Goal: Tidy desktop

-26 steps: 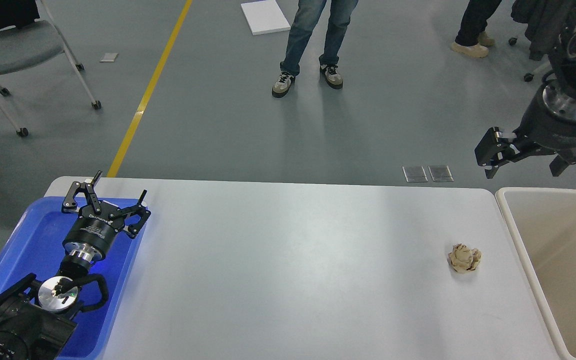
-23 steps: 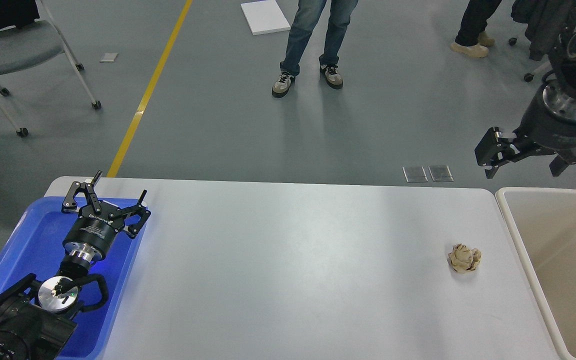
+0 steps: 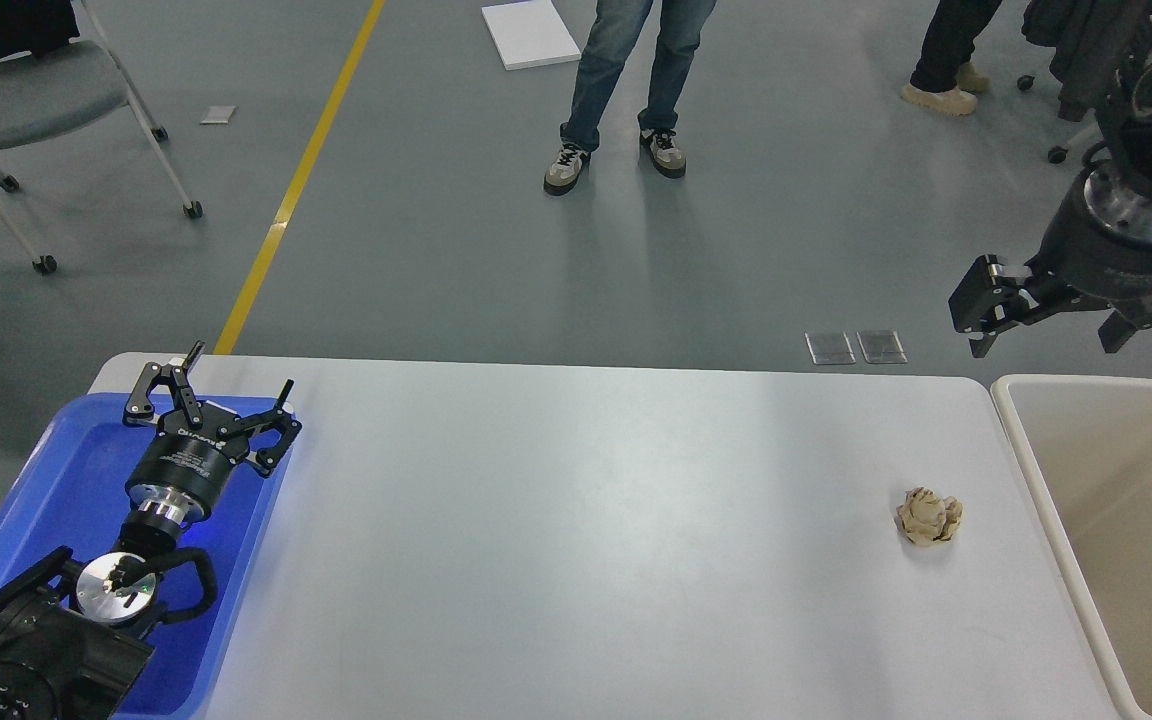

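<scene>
The desktop (image 3: 576, 540) is a wide white-grey table top. A crumpled beige paper ball (image 3: 929, 516) lies on it near the right end. My left gripper (image 3: 236, 375) is open and empty, and hovers over the far right corner of the blue tray (image 3: 56, 480) at the left end. My right gripper (image 3: 1044, 343) is open and empty. It is held high beyond the table's far right corner, above the far edge of the beige bin (image 3: 1036, 470), well apart from the paper ball.
The beige bin stands against the table's right end and the blue tray lies on the left end. Two people (image 3: 626, 90) stand on the grey floor beyond the table. A wheeled chair (image 3: 36, 100) stands at the far left.
</scene>
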`<state>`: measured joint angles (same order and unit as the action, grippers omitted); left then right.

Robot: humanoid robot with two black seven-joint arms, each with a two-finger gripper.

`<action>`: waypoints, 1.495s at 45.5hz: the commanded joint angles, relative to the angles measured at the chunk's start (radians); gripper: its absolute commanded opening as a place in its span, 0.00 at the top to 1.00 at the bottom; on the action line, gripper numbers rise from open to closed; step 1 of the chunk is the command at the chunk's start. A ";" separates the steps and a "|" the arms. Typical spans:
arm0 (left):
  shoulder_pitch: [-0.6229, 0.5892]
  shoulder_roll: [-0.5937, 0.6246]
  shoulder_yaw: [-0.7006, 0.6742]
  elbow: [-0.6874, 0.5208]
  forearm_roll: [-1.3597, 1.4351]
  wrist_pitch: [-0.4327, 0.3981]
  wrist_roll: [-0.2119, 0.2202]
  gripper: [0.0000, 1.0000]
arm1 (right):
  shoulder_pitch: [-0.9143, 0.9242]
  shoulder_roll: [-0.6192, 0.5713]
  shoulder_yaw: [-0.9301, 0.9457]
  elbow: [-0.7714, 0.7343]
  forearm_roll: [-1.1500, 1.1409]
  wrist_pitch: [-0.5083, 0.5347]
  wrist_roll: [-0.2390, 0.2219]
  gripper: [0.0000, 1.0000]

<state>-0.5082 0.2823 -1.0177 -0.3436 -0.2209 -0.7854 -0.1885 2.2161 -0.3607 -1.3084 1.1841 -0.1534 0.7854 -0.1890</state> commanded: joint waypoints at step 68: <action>-0.001 0.000 0.001 0.000 0.000 0.000 0.001 0.00 | 0.024 -0.015 -0.083 0.011 0.054 0.000 0.000 0.00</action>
<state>-0.5093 0.2822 -1.0170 -0.3436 -0.2209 -0.7854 -0.1870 2.2352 -0.3724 -1.3772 1.1957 -0.1033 0.7854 -0.1888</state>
